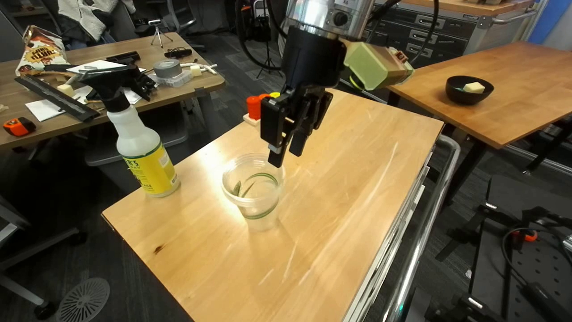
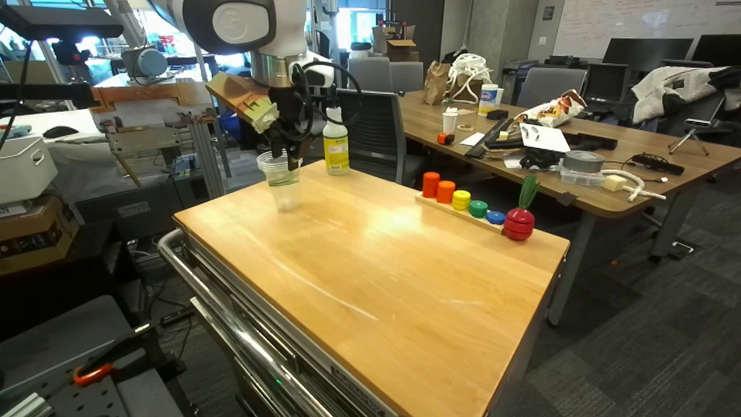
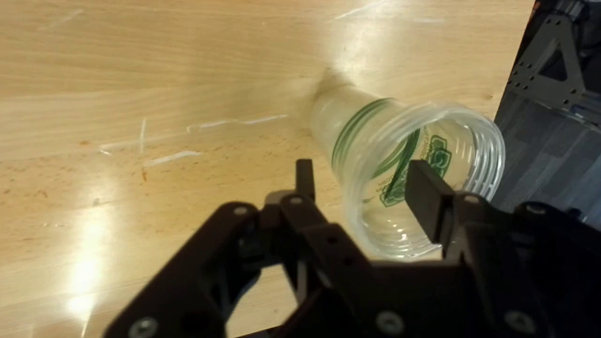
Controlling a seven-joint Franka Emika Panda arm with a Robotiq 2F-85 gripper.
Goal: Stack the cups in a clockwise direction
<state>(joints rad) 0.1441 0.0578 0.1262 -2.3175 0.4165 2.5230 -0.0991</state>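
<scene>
The claw (image 1: 286, 154) is black. By it, the clear cups (image 1: 255, 197) carry green bands and print. Beneath it, the desk (image 1: 330, 201) is grained tan, scratched white. Farther from it, the bottle (image 1: 138, 138) is whitish, yellow-labelled.

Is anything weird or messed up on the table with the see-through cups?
The tabletop has pale streaks, some near the clear cups. They stand out against the wood and look like scratches. I see nothing spilled.

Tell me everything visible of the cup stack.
The cup stack is clear, plastic-looking and tapered, with wide layered rims, green bands and green printing; the number nested is unclear. It stands upright, mouth up, on the wooden tabletop. The open gripper hangs at its rim; I can't tell whether they touch.
</scene>
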